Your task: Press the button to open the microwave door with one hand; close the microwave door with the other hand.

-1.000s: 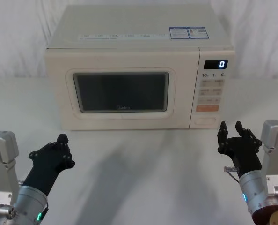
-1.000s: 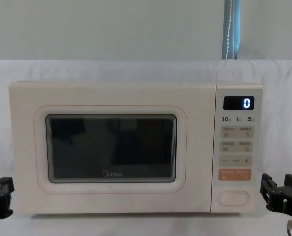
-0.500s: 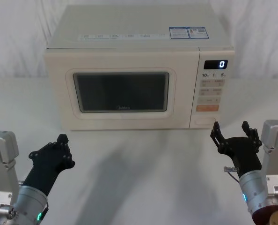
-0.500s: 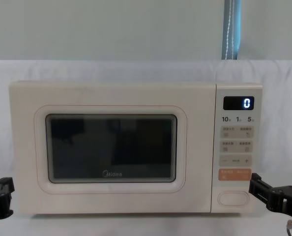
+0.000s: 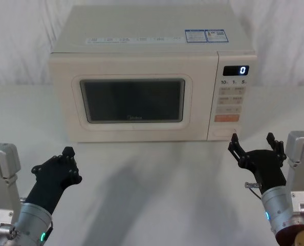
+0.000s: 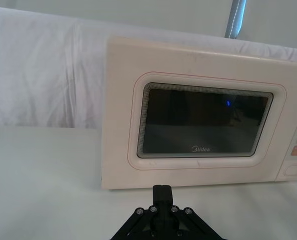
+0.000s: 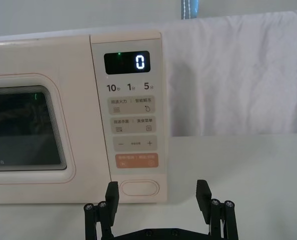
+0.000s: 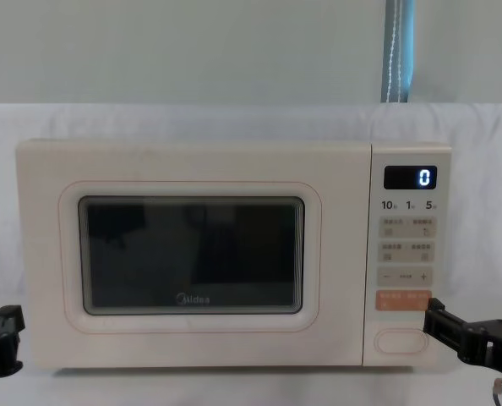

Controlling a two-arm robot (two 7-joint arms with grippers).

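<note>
The microwave door point(image 5: 131, 100) is a wide cream panel with a dark window and lies flush with the oven body. The button point(image 7: 140, 188) is the big blank cream oval at the bottom of the control panel, under the orange key. My right gripper point(image 5: 251, 139) hovers low in front of that panel, open wide, fingers pointing at the oven. Its inner fingertip point(image 8: 433, 319) sits just right of the button point(image 8: 401, 340), a short way off it. My left gripper point(image 5: 68, 152) rests shut above the table, well in front of the door's left part.
The microwave point(image 5: 152, 46) stands at the back of a white-clothed table point(image 5: 152, 184), its display point(image 5: 236, 70) showing 0. White cloth hangs behind it. Bare table lies between the grippers and the oven front.
My right gripper's fingers have spread from nearly together to wide open, and the gripper itself has stayed in place. The left gripper and the door have not moved.
</note>
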